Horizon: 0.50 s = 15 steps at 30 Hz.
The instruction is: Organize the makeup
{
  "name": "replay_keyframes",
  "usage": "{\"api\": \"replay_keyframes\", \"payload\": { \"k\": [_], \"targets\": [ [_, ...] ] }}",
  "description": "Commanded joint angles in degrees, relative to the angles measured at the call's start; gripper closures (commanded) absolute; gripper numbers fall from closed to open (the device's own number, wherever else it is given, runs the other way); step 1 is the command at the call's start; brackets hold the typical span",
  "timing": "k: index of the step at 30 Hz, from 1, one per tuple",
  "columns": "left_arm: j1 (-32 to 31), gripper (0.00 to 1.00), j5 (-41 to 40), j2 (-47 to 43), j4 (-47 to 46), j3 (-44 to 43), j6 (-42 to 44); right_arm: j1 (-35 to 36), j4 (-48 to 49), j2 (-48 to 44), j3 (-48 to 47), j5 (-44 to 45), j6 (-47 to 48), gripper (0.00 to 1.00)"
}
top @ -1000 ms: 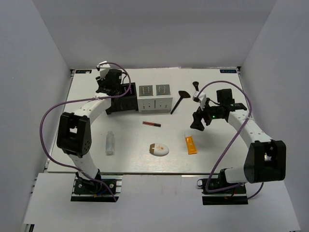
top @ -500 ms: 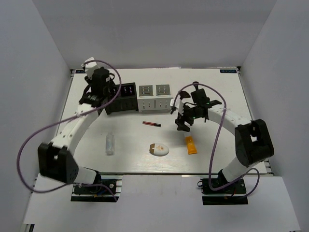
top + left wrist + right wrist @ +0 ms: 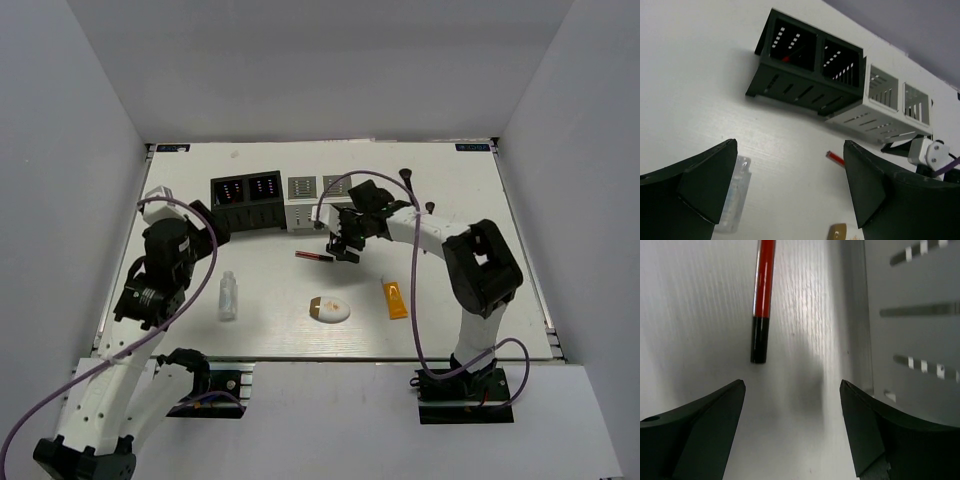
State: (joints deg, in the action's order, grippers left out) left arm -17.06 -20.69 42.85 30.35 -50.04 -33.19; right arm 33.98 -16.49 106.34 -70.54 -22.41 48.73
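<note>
Lip stick [image 3: 763,295] partly cut off before right gripper [image 3: 792,385], splayed and empty, as also left gripper [image 3: 790,145].

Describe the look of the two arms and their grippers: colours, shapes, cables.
The left arm and right arm are alike: white links, black joint housings, and a purple cable looping loosely beside each. The left gripper and right gripper have black, wedge-shaped fingers.

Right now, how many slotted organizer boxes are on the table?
2. The black organizer box sits at the back left; the white organizer box is directly beside it, on its right. None seems hidden.
</note>
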Motion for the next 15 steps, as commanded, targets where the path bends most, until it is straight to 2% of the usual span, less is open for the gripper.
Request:
{"api": "replay_keyframes", "payload": {
  "k": [1, 8, 15],
  "targets": [
    [-0.1, 0.03, 1.0, -3.2, 7.1, 1.4, -2.5, 2.7, -0.1, 1.8, -3.6, 1.1, -0.9, 0.18],
    [-0.1, 0.03, -0.1, -7.2, 10.4, 3.6, -6.1, 6.0, 0.6, 4.8, -4.7, 2.5, -2.8, 0.17],
    [-0.1, 0.03, -1.1, -7.4, 13.5, 2.5, -6.3, 6.8, 1.1, 9.4, -7.9, 5.7, -6.9, 0.19]
  ]
}}
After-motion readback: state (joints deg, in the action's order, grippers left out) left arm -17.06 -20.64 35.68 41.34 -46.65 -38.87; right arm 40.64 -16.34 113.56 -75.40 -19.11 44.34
